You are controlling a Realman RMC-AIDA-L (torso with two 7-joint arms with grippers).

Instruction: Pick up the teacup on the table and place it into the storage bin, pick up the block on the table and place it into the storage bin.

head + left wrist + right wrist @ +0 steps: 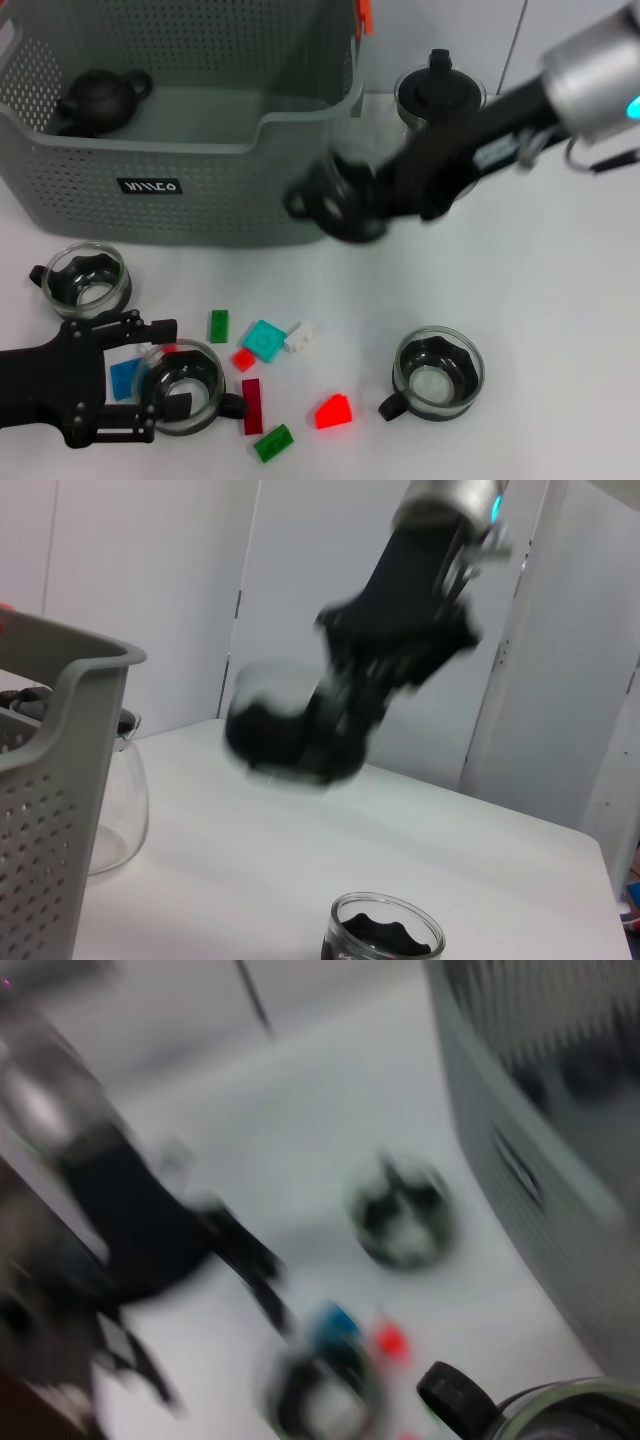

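Table [560, 330]: plain white top, carrying all items below.

Storage bin [200, 190]: grey-green perforated basket at the table's far left; a dark teapot [100, 98] lies inside it.

Left hand [120, 385]: low on the table in front of the bin, fingers spread apart around a glass teacup [185, 385], not clenched on it. A second teacup [88, 276] stands just in front of the bin's left end.

Blocks: scattered in front of the bin, right of the left hand, among them a green block [219, 325], a cyan block [265, 339], a white block [299, 336] and a red block [333, 411].

Third teacup [437, 369]: on the table, right of the blocks.

Right hand [345, 205]: raised at the bin's right front corner, grasping a glass teacup [285, 725] above the table.

Glass teapot [438, 92]: black-lidded, just beyond the bin's right end.
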